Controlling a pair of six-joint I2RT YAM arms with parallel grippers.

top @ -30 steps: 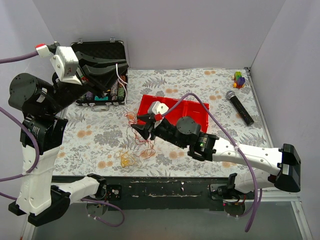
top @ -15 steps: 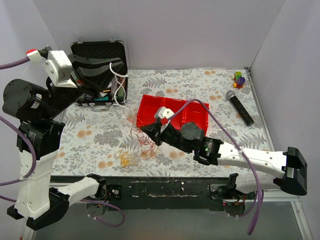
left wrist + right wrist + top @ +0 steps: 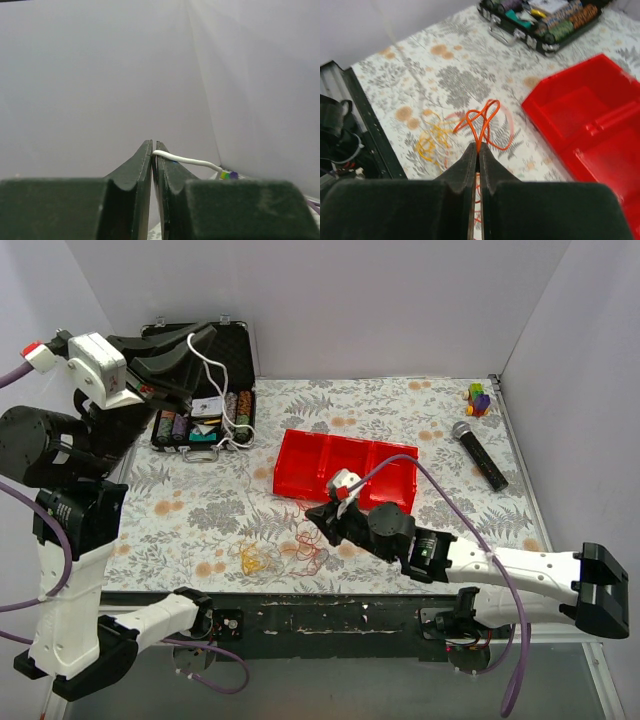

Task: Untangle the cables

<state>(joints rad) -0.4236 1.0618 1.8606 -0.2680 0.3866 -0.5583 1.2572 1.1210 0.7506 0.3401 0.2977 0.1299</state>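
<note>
At far left, the left pincer (image 3: 203, 334) is raised high above the open black case (image 3: 205, 422), its fingers pressed together on a white cable (image 3: 187, 160). The overhead camera shows that cable hanging from the pincer in a loose curve toward the case's right side. The left wrist camera shows the pinch up close, the thin white strand leaving the fingertips to the right against bare wall.

On the flower-patterned counter (image 3: 190, 508), near its front edge, a small yellow cable (image 3: 250, 558) lies curled. Just right of it, red strands (image 3: 306, 546) lie loosely tangled. From above, these strands are fine and hard to separate.

The right wrist camera is clearer. It shows an orange cable (image 3: 483, 120) looped in a heart-like shape, its lower end pinched between the closed fingers of the right pincer (image 3: 476, 148). The yellow coil lies to the left of the loop and a faint reddish ring behind it. Seen from overhead, the right pincer (image 3: 320, 521) is held well above the counter, at the right edge of the red tangle and just in front of the red tray (image 3: 300, 455).

Farther right, well apart from the cables, a microphone (image 3: 480, 454) lies at an angle. Some coloured toy blocks (image 3: 479, 398) sit by the back right corner.
</note>
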